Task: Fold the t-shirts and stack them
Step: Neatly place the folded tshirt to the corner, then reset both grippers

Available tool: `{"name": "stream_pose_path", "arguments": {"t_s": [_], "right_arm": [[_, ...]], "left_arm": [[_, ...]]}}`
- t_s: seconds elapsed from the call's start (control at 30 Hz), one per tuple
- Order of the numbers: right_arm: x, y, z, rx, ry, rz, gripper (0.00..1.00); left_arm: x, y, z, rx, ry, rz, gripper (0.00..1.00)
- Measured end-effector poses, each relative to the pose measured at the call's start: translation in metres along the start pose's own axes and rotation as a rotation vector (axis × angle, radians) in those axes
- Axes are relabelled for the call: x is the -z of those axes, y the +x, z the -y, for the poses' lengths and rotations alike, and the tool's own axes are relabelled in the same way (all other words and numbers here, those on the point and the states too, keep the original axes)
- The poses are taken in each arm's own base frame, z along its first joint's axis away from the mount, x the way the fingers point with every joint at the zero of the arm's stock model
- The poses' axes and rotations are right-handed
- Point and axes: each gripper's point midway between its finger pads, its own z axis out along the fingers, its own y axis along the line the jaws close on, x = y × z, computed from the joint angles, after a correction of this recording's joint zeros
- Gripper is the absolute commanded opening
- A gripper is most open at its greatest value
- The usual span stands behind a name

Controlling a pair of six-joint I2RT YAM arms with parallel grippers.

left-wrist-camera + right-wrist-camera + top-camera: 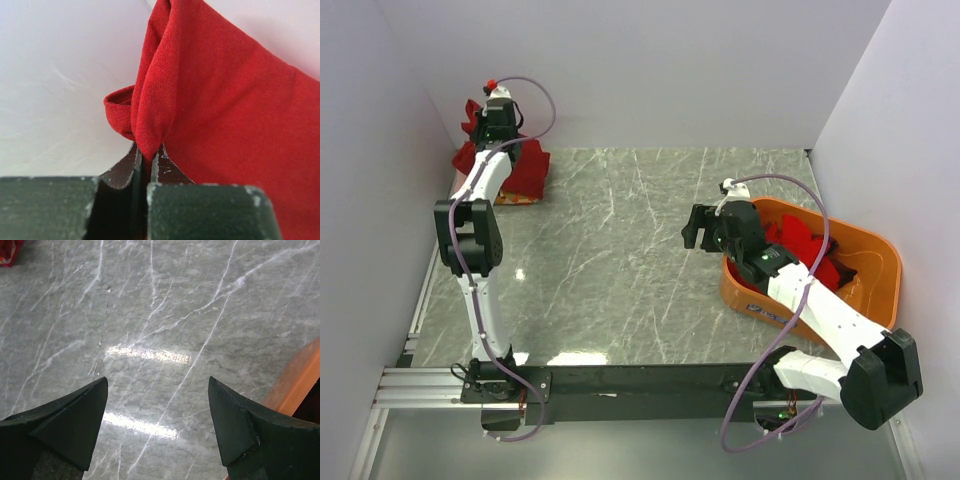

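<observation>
My left gripper point(498, 118) is at the table's far left corner, shut on a fold of a dark red t-shirt point(527, 165). In the left wrist view the gripper point(148, 150) pinches a bunched edge of that shirt point(225, 110) against the white wall. Something orange-brown shows under the red cloth's near edge; what it is I cannot tell. My right gripper point(698, 226) is open and empty above the marble, just left of the orange tub point(868, 262). More dark red t-shirts point(798, 245) lie crumpled in the tub. In the right wrist view the open gripper point(157, 385) hangs over bare marble.
White walls close the table at the back, left and right. The tub's rim point(295, 382) shows at the right edge of the right wrist view. A bit of red cloth point(9, 251) shows in its top left corner. A black rail point(640, 382) runs along the near edge.
</observation>
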Motion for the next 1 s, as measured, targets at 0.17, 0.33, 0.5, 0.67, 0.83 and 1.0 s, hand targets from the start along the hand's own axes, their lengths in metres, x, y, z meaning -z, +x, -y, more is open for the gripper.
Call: {"name": "stream_pose_path", "arguments": {"t_s": [0.17, 0.33, 0.5, 0.67, 0.83, 1.0], "right_arm": [[-0.001, 0.000, 0.001, 0.002, 0.008, -0.001, 0.88], [-0.002, -0.001, 0.002, 0.007, 0.019, -0.006, 0.88], [-0.002, -0.001, 0.003, 0.011, 0.022, -0.012, 0.88], [-0.001, -0.001, 0.003, 0.011, 0.021, -0.013, 0.88], [0.003, 0.000, 0.003, 0.012, 0.022, -0.018, 0.88], [0.009, 0.001, 0.001, 0.006, 0.005, -0.027, 0.88]], "left_arm": [[-0.025, 0.039, 0.001, -0.001, -0.017, -0.079, 0.82], [-0.034, 0.054, -0.020, 0.044, -0.092, -0.134, 0.99], [-0.026, 0.022, -0.033, 0.198, -0.107, -0.108, 0.99], [0.016, -0.012, -0.030, 0.385, 0.044, -0.096, 0.99], [0.096, -0.045, -0.045, 0.573, 0.217, -0.051, 0.99], [0.191, -0.023, -0.048, 0.734, 0.326, -0.064, 0.99]]}}
